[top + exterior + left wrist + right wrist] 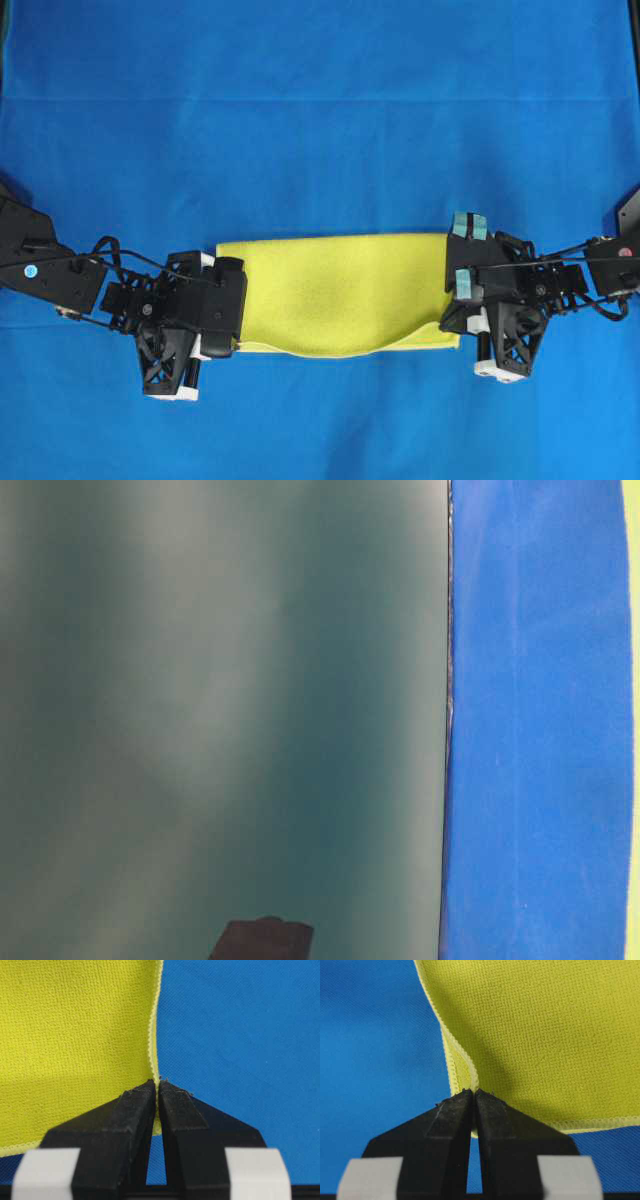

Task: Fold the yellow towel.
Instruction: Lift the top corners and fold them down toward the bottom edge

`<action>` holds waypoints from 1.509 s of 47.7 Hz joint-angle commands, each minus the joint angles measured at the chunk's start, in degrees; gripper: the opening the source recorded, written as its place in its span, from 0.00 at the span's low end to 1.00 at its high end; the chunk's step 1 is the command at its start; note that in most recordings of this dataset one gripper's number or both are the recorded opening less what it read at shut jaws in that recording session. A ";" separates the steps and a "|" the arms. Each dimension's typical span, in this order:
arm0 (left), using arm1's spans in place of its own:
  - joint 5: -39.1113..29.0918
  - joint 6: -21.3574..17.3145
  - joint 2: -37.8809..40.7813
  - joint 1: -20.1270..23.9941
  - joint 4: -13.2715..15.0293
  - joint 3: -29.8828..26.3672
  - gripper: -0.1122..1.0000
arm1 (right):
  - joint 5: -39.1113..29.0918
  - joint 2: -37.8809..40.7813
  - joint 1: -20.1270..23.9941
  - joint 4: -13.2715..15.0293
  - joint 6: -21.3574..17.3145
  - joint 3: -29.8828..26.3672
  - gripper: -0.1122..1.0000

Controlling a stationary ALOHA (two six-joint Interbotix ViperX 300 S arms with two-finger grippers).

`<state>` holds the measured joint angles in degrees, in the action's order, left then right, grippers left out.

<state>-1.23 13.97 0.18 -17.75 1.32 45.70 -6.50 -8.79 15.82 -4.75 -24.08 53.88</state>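
We see a blue cloth surface spread flat, and on it the yellow towel, folded into a wide band. From table level a dark panel, perhaps a wall, borders the cloth.

Bare blue cloth lies open all round me; only the yellow towel spans between my two arms.

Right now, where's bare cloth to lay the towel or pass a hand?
Bare blue cloth spans the whole stretch above the towel, and another strip runs below it between the arms. Crowded: the towel's two ends, where the left gripper and right gripper pinch its edges shut.
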 commanded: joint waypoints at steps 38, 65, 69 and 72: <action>-2.55 -3.87 -5.62 7.29 0.00 -0.53 0.58 | -4.57 -7.65 -7.91 7.91 -0.26 0.18 0.65; 2.29 -7.82 -2.11 16.35 0.00 4.39 0.58 | -1.58 -0.18 -19.42 14.59 -0.26 1.41 0.65; 2.55 -7.82 -1.85 16.79 0.00 4.83 0.58 | -0.35 1.76 -19.42 14.59 -0.44 1.58 0.65; 2.64 -7.82 -1.58 17.14 0.00 5.36 0.58 | 0.53 3.52 -19.42 14.50 -0.62 1.49 0.65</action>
<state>0.88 6.24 -1.05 -1.14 1.32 51.06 -7.29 -6.42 -3.60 9.76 -24.43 55.81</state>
